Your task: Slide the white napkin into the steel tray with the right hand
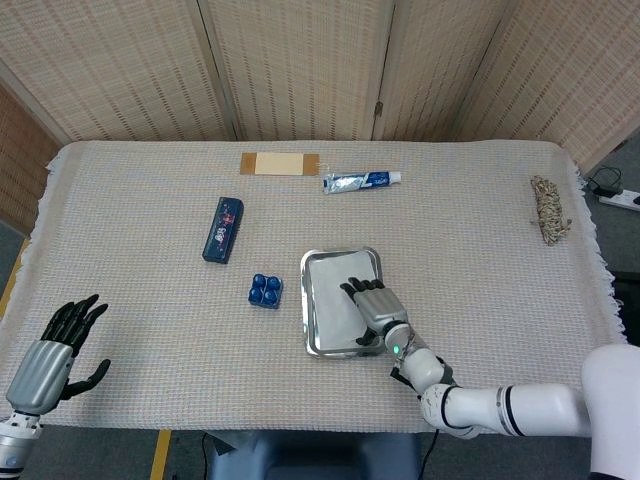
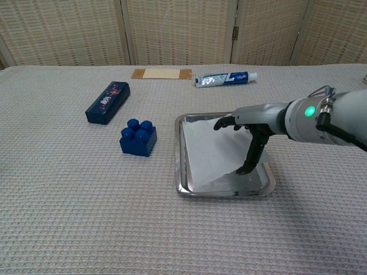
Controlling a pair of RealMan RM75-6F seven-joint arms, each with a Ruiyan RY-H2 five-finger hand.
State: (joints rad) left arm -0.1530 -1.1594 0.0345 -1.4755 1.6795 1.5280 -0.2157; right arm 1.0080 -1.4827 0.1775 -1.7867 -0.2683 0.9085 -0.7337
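Note:
The steel tray point(image 2: 223, 191) point(image 1: 308, 300) lies near the table's middle. Inside it lies the white napkin point(image 2: 207, 152) point(image 1: 330, 300), flat against the tray's left and far part, one corner pointing toward the near left. My right hand point(image 2: 249, 123) point(image 1: 372, 308) hovers over the tray's right half, fingers spread, its thumb pointing down and touching the napkin's near right corner. It holds nothing. My left hand point(image 1: 50, 352) stays open, fingers spread, off the table's near left edge, seen only in the head view.
A blue toy block point(image 2: 138, 138) sits just left of the tray. A dark blue box point(image 2: 108, 102) lies further left. A toothpaste tube point(image 2: 225, 78) and a tan card point(image 2: 161, 73) lie at the back. A straw bundle point(image 1: 548, 210) rests far right.

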